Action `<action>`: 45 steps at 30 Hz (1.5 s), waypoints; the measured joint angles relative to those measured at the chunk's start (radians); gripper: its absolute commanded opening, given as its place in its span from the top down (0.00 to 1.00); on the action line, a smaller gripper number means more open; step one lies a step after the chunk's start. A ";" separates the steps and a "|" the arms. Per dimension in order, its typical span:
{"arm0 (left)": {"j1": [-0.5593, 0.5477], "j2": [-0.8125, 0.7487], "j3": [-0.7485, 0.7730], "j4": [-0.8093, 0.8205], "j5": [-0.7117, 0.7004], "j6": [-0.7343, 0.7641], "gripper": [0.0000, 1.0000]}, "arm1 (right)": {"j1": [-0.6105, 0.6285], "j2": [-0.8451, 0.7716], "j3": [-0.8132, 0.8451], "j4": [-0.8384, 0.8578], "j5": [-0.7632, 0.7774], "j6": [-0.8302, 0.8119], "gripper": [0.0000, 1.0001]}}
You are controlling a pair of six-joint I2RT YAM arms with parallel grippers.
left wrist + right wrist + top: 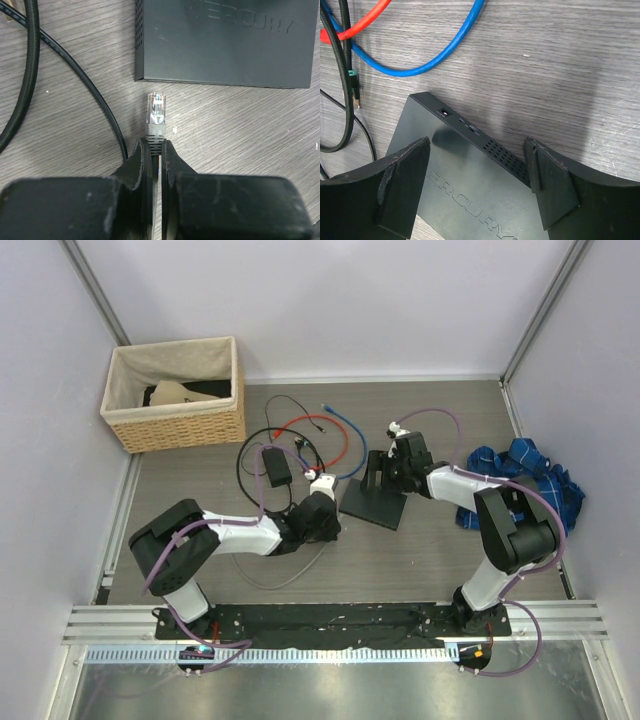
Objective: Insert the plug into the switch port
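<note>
The left jaws are pressed together on the grey boot of the plug (156, 107), so its clear tip sticks out straight ahead of them, low over the surface (240, 140). Just beyond that tip lies the switch (225, 40), flat and dark; the plug points at its near edge, close to the left corner, with a narrow strip of bare surface between them. They do not touch. A black cord (85, 95) curves past on the left of the jaws.

The right jaws are spread wide, one finger over the top of the switch and the other by its vented edge. They are not gripping its case. The side seen from that wrist shows a small socket and a patch of vent holes. A blue cable (445, 55) and a red cable (365, 22) lie loose beyond it.

As I judge it, the pickup is done and the approach nearly so, while the insertion itself is not yet begun. No view shows a network port, so whether the plug is lined up with one cannot be told.
</note>
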 measured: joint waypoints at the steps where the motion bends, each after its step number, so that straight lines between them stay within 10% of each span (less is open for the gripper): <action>1: 0.000 0.000 0.001 -0.003 -0.002 0.001 1.00 | 0.000 -0.002 -0.002 0.002 -0.001 0.002 0.16; 45: 0.040 0.011 0.050 -0.078 0.008 0.167 1.00 | 0.001 -0.056 0.042 -0.065 -0.017 -0.099 0.18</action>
